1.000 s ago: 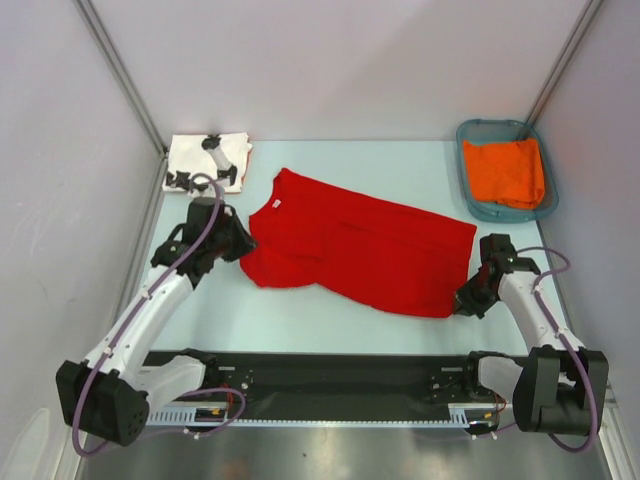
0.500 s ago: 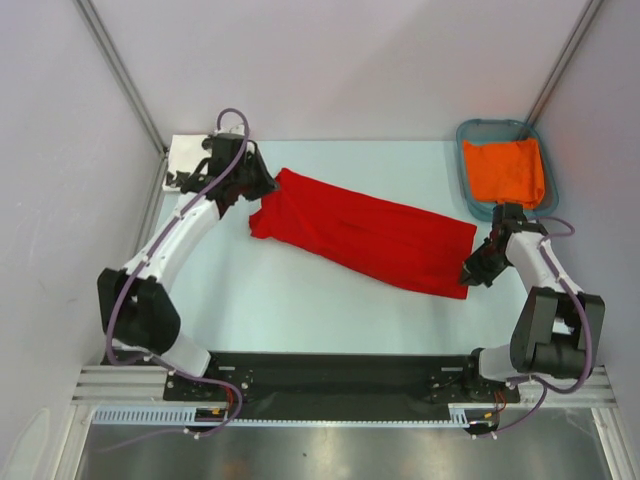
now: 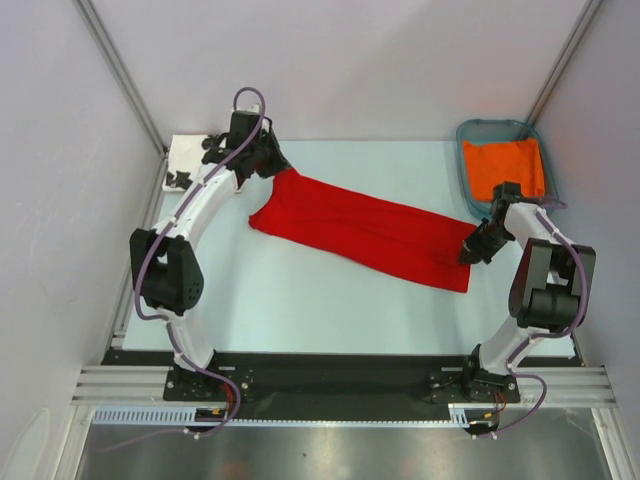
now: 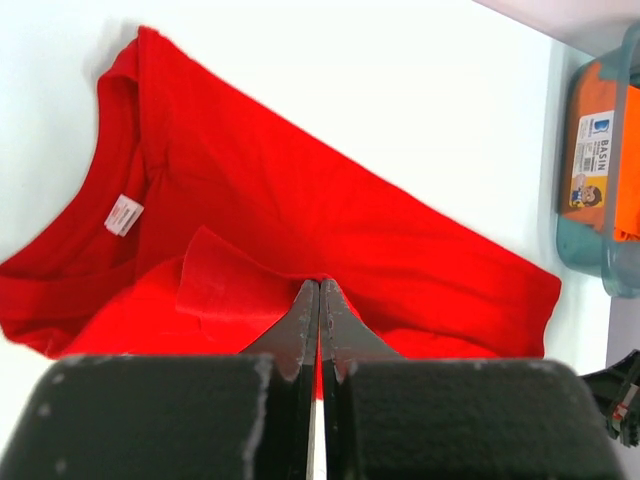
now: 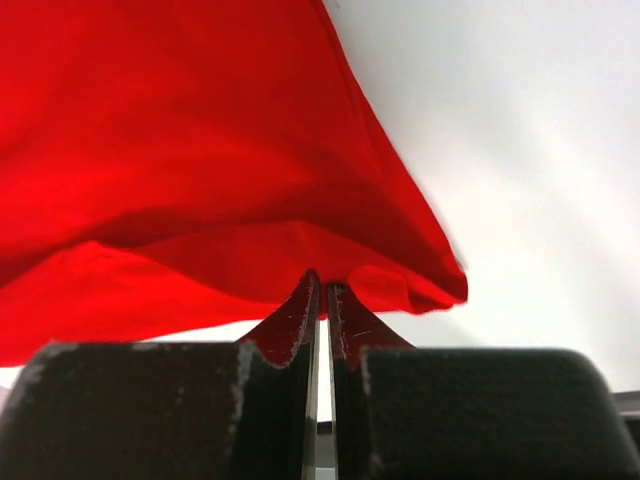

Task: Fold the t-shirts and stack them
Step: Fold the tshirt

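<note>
The red t-shirt [image 3: 370,232] lies in a long narrow band slanting across the table, folded over on itself. My left gripper [image 3: 277,172] is at its far left corner, shut on a fold of red cloth [image 4: 300,210] near the collar. At the band's right end, my right gripper [image 3: 468,252] pinches the cloth's edge, and in the right wrist view the red t-shirt [image 5: 180,150] drapes up from the closed tips [image 5: 323,280]. The left gripper's tips [image 4: 319,285] meet on the fabric. The white t-shirt [image 3: 183,157] with black print sits folded at the far left corner, partly hidden behind my left arm.
A teal basket [image 3: 478,205] stands at the far right corner with an orange cloth [image 3: 508,168] in it. The basket [image 4: 590,250] also shows at the right edge of the left wrist view. Grey walls close in the table on three sides.
Both grippers have carried the shirt's near edge toward the far side, folding it into a narrower band. The left arm swung from the near left to the back; the right moved back too.
</note>
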`<state>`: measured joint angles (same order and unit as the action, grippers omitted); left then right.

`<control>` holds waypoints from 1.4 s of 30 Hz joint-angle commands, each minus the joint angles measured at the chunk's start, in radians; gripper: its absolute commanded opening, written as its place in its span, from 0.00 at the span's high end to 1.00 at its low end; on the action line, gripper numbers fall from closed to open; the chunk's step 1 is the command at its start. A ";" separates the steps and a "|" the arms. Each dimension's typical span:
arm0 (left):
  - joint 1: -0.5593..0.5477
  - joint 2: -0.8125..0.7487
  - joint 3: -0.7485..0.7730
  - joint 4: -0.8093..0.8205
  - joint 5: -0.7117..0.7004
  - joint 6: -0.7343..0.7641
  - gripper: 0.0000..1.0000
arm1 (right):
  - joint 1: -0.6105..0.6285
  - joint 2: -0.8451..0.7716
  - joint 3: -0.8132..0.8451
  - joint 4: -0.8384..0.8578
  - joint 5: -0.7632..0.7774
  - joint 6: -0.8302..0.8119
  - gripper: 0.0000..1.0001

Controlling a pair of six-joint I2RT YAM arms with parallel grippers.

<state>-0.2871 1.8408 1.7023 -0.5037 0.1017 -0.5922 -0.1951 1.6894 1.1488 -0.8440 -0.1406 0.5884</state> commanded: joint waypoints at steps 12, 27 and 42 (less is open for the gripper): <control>0.039 0.074 0.085 -0.038 -0.033 -0.015 1.00 | -0.041 0.104 0.112 -0.009 -0.010 -0.042 0.98; 0.055 0.153 0.129 -0.018 0.004 -0.032 1.00 | -0.056 0.161 0.118 0.020 -0.033 -0.081 0.91; 0.081 0.141 0.089 -0.030 -0.057 -0.037 1.00 | -0.070 0.196 0.132 0.031 -0.031 -0.079 0.88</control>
<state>-0.2199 2.0201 1.7950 -0.5461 0.0662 -0.6147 -0.2565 1.8618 1.2415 -0.8303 -0.1719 0.5220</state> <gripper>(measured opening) 0.006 0.118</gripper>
